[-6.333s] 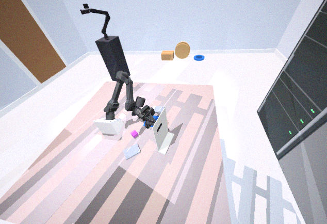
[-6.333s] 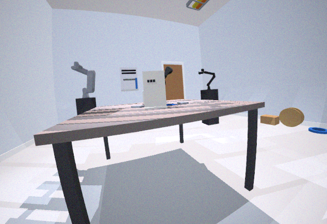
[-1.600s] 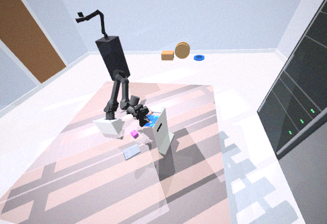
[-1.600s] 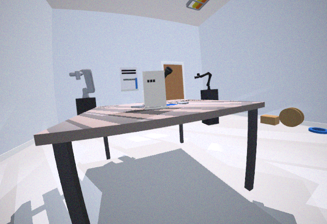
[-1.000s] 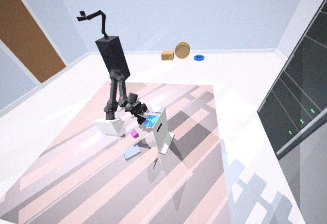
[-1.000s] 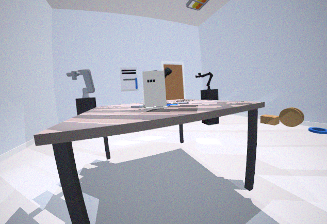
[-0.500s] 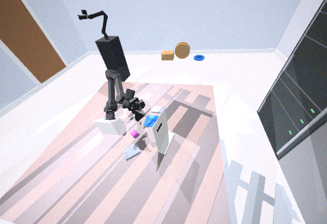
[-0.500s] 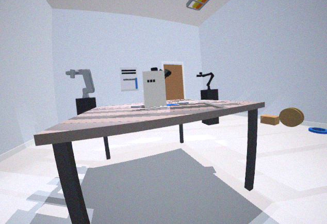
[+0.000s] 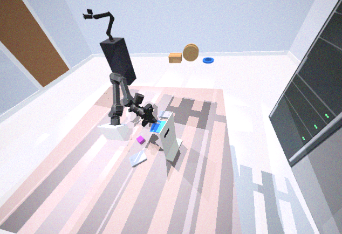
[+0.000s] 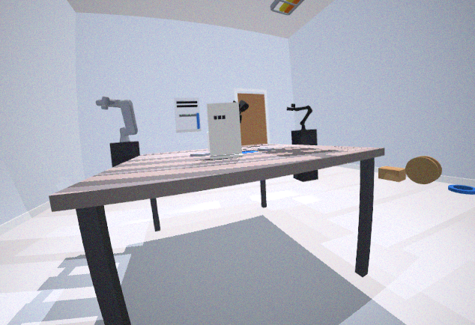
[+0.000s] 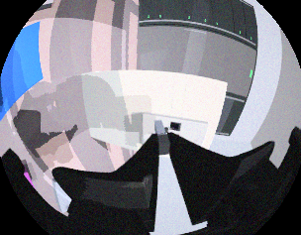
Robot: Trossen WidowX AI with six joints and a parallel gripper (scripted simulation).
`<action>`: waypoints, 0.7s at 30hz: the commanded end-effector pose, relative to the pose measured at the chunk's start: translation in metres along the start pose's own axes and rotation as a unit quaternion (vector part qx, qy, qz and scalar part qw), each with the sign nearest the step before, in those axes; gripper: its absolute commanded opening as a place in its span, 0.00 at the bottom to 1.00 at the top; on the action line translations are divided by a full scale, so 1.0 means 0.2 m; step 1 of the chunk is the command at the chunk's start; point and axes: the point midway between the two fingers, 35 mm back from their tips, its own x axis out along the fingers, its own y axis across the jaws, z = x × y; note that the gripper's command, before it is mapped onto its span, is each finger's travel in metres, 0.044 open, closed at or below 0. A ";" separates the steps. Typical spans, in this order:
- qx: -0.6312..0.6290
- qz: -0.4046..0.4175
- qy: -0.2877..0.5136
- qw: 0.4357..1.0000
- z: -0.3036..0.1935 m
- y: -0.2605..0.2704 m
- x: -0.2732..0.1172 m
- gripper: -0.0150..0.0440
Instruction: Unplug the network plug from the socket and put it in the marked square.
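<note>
The white upright panel (image 9: 169, 137) stands on the striped table. In the wrist view the panel (image 11: 158, 108) lies ahead with a small dark socket (image 11: 174, 124) on its face. My gripper (image 9: 151, 120) is shut on the light-grey plug (image 11: 162, 140), whose tip shows between the dark fingertips, a little short of the socket. The gripper hangs low by the panel's near face, over the edge of the blue marked square (image 9: 157, 126), which also shows at the left of the wrist view (image 11: 19, 68). In the exterior view the panel (image 10: 224, 129) hides the gripper and the plug.
A purple block (image 9: 141, 139) and a grey plate (image 9: 137, 158) lie on the table in front of the panel. Another grey patch (image 9: 165, 114) lies behind it. My arm's white base (image 9: 114, 131) stands to the left. A dark server rack (image 9: 312, 93) stands far right.
</note>
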 end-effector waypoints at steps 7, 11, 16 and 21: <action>-0.070 0.131 -0.104 0.983 0.21 0.23 0.00 0.25; -0.093 0.180 -0.152 0.967 0.29 0.33 -0.03 0.25; -0.115 0.237 -0.214 0.941 0.39 0.44 -0.09 0.25; -0.130 0.284 -0.275 0.909 0.49 0.53 -0.17 0.25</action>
